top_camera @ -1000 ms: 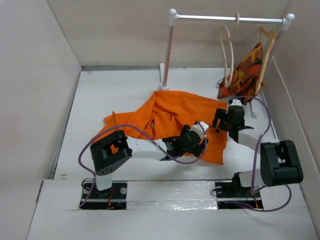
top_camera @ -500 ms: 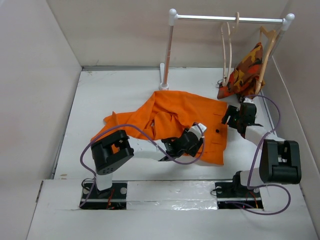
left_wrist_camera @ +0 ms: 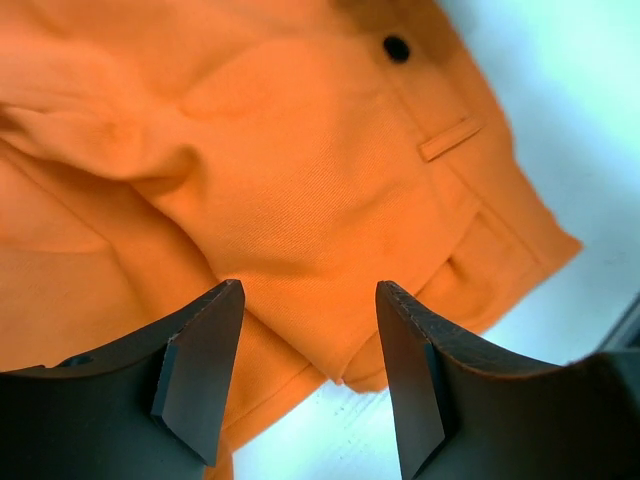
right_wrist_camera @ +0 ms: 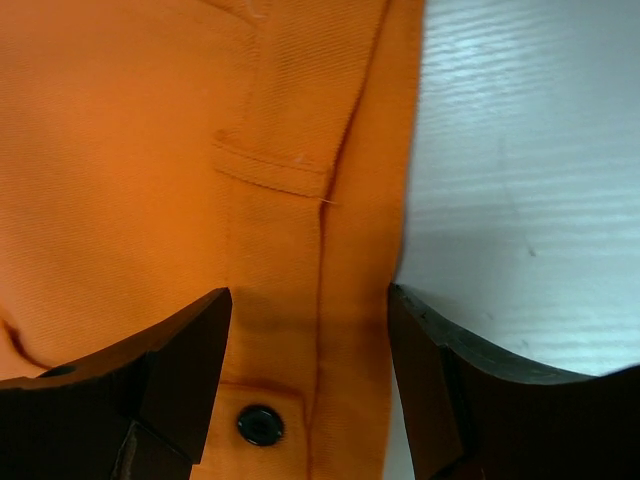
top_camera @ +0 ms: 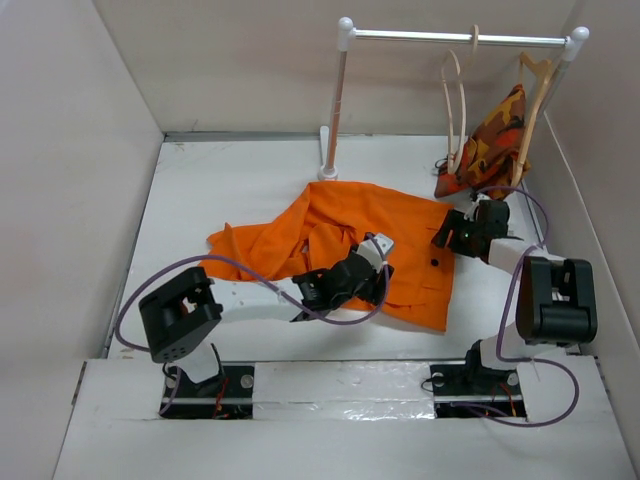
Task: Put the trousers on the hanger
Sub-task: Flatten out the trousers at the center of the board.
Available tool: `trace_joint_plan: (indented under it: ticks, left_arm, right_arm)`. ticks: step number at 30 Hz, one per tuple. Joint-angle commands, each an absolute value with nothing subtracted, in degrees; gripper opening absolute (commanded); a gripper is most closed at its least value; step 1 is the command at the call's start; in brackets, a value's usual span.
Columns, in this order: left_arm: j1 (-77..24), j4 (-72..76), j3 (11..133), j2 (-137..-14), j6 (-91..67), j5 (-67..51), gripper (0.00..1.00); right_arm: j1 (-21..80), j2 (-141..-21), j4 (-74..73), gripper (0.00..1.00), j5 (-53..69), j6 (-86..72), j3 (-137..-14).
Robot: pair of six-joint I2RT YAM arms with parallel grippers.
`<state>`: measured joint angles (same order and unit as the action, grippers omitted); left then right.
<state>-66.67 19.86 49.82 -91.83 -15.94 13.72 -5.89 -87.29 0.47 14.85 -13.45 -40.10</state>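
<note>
**Both claws open over the trousers, hanger up on the rail**

The worktop [top_camera: 200, 200] is white, boxed in by pale walls [top_camera: 80, 150] on three sides. The trousers [top_camera: 340, 225] lie crumpled across its middle. My left claw [left_wrist_camera: 310, 300] hangs over their near part, jaws apart with nothing between them. My right claw [right_wrist_camera: 308, 300] sits at the trousers' right edge, spread across the waistband and gripping nothing.

Only the top view shows the white rail [top_camera: 450, 37] behind the trousers. The hanger [top_camera: 458, 100] hangs from it, behind and to the right of them, with a camouflage garment [top_camera: 490, 145] farther right. Only my wrist cameras show a belt loop [left_wrist_camera: 450, 138] and the dark button [right_wrist_camera: 260, 425] up close.

From above, my left arm hides that claw's fingertips. I cannot tell whether either claw touches the cloth.
</note>
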Motion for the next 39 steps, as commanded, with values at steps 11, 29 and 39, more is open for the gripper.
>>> trace_joint_plan:
  ticks: [11, 29, 39]
  left_arm:
    - [-66.71, 22.85, 44.83, -81.65, -17.14, 15.64, 0.53]
    - [-61.18, 23.56, 39.99, -72.25, -22.41, 21.89, 0.54]
    - [-46.33, 23.2, 29.72, -59.78, -32.25, 23.02, 0.57]
  right_arm:
    - [-9.31, -82.39, 4.92, 0.0, 19.62, -18.72, -38.95]
    - [-23.2, -58.17, -2.48, 0.07, -3.78, -16.34, -30.67]
    - [-18.9, -56.73, -4.04, 0.93, -1.93, -13.54, -32.26]
